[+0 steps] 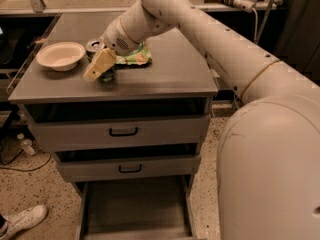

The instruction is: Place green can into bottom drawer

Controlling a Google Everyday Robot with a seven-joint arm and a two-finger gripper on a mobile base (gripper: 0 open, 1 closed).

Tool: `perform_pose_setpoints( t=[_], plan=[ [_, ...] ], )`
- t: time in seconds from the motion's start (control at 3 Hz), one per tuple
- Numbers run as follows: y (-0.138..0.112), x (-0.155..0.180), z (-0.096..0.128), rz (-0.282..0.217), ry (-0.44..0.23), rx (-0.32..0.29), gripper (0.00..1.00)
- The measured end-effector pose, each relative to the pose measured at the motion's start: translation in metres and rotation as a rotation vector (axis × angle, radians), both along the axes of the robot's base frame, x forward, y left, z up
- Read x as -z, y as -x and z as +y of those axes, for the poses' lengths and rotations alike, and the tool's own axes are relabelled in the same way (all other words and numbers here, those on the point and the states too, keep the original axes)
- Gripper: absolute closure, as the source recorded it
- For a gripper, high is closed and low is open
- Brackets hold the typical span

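Observation:
The green can (94,46) stands on the cabinet top (165,74), left of centre, its silver top showing. My gripper (100,64) is right at the can, in front of its side and covering most of it; a dark green bit of the can shows below the gripper. The bottom drawer (135,209) is pulled out at the foot of the cabinet, and its grey tray is bare.
A cream bowl (60,55) sits left of the can. A flat green snack bag (135,58) lies just right of it, behind my wrist. Two grey drawers with black handles (123,131) are shut. A shoe (25,219) and a small bottle (26,145) are on the floor at left.

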State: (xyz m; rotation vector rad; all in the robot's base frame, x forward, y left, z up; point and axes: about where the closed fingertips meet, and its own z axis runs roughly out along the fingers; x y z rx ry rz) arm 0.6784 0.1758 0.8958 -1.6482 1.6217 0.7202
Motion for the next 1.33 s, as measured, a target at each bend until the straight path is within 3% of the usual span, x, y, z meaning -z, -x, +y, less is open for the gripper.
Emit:
perform_pose_setpoints(
  t=[1.0, 1.33],
  plan=[
    [0.0000, 0.0000, 0.0000, 0.000, 0.000, 0.000, 0.88],
    [0.0063, -0.0053, -0.0063, -0.015, 0.010, 0.004, 1.00]
  ],
)
